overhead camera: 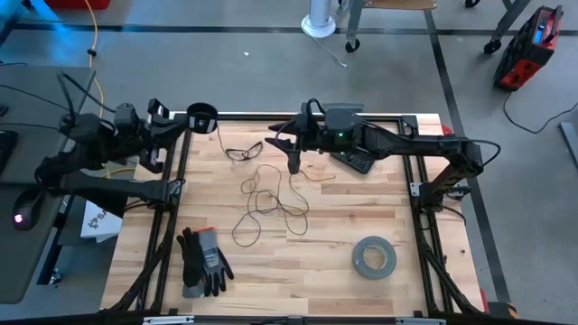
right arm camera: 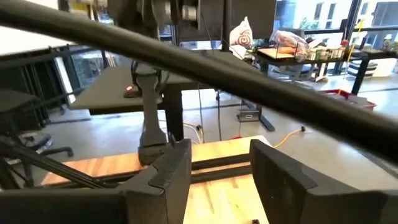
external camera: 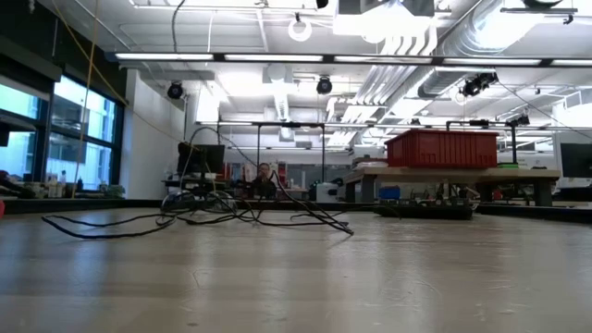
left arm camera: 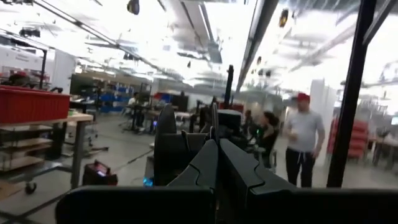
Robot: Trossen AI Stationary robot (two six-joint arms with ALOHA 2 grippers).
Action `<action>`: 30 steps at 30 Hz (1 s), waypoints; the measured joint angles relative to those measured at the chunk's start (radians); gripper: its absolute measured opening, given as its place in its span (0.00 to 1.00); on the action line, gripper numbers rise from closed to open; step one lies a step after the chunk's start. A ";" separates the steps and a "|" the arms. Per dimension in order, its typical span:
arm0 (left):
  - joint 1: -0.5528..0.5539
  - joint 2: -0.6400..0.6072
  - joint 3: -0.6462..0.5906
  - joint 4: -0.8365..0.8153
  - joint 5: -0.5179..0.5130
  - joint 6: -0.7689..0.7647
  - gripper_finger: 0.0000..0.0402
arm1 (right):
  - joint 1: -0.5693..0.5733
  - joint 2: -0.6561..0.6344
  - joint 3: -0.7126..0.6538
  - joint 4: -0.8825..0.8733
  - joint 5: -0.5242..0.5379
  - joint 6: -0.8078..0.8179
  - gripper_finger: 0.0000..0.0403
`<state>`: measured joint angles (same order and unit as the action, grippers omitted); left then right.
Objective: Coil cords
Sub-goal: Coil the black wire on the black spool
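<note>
One cord (overhead camera: 269, 200) lies loose on the table (overhead camera: 307, 271) in the high view, sprawled in irregular loops near the centre and trailing toward seven o'clock. I judge the coiling barely begun: almost all of the cord is still spread flat, and only a thin run leads up toward eleven o'clock, where the small black spool (overhead camera: 201, 117) sits at the table's far edge. My left gripper (overhead camera: 181, 122) is at that same corner, its fingers pressed together; it appears to hold the spool, though I cannot tell for certain. My right gripper (overhead camera: 293, 162) hangs near twelve o'clock, just above the top of the tangle, its fingers (right arm camera: 171, 168) spread apart with nothing between them in the right wrist view. In the low view the cord (external camera: 199, 217) rests slack on the wood. Glasses (overhead camera: 244, 150) lie just left of the right gripper; gloves (overhead camera: 203, 262) sit at seven o'clock and a grey tape roll (overhead camera: 374, 256) at five o'clock, both apart from the cord. What remains, in my judgement, is nearly everything: gathering the loops and winding them up.
</note>
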<state>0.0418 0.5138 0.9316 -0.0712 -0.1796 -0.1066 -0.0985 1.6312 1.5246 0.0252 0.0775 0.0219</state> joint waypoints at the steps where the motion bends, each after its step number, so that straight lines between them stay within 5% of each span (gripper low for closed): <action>1: 0.000 -0.025 -0.053 0.043 -0.003 -0.017 0.00 | 0.001 -0.002 0.000 0.003 -0.003 0.011 0.39; 6: 0.000 -0.103 -0.247 0.146 -0.107 -0.051 0.00 | 0.002 -0.003 0.000 0.067 -0.066 0.112 0.39; 10: -0.001 -0.064 -0.281 0.086 -0.075 -0.129 0.00 | 0.003 -0.002 0.000 0.069 -0.097 0.161 0.39; 30: -0.003 0.343 -0.008 0.096 -0.016 0.143 0.00 | 0.016 -0.004 0.000 0.093 -0.198 -0.026 0.39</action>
<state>0.0387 0.8567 0.9234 0.0248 -0.1959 0.0363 -0.0822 1.6267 1.5246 0.1186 -0.1207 -0.0044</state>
